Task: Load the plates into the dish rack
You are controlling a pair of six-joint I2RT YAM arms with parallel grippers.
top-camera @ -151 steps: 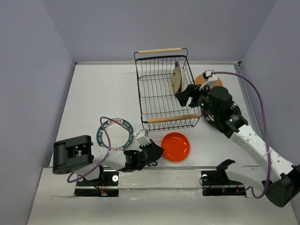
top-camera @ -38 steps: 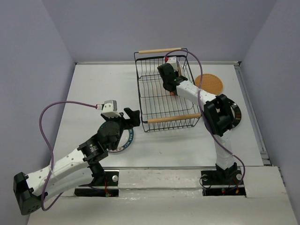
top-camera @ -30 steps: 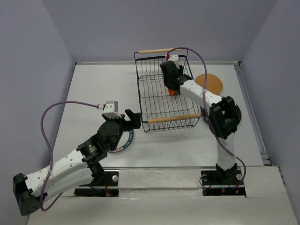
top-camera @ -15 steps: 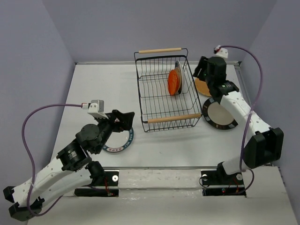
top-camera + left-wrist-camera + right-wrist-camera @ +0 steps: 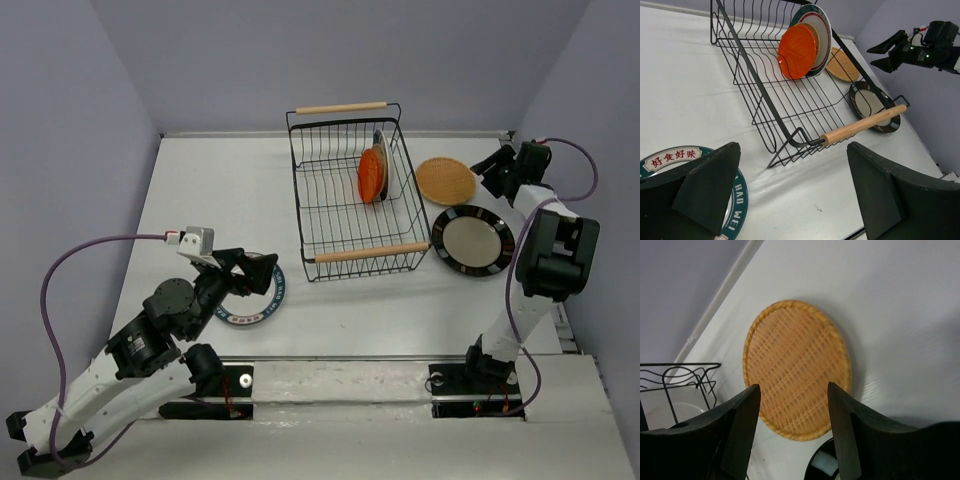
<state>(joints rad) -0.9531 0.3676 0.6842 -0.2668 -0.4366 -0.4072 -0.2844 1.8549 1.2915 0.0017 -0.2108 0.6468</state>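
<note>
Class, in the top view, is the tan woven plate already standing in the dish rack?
No, the tan woven plate lies flat on the table right of the dish rack, near the black-rimmed plate.

Black wire dish rack [image 5: 350, 190] w/ 2 wooden handles. Stood on edge at its right side: orange-red plate [image 5: 797, 51], beige plate [image 5: 818, 40], green-rimmed plate [image 5: 812, 10] rearmost. Laid flat right of rack: tan woven plate [image 5: 446, 180], black-rimmed plate [image 5: 472, 241]. 2nd green-rimmed plate [image 5: 258, 308] laid flat front-left, partly hidden.

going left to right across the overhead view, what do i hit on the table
green-rimmed plate → dish rack with the orange plate standing in it → tan woven plate → right gripper. The black-rimmed plate overlaps the last two, so it is left out.
</note>
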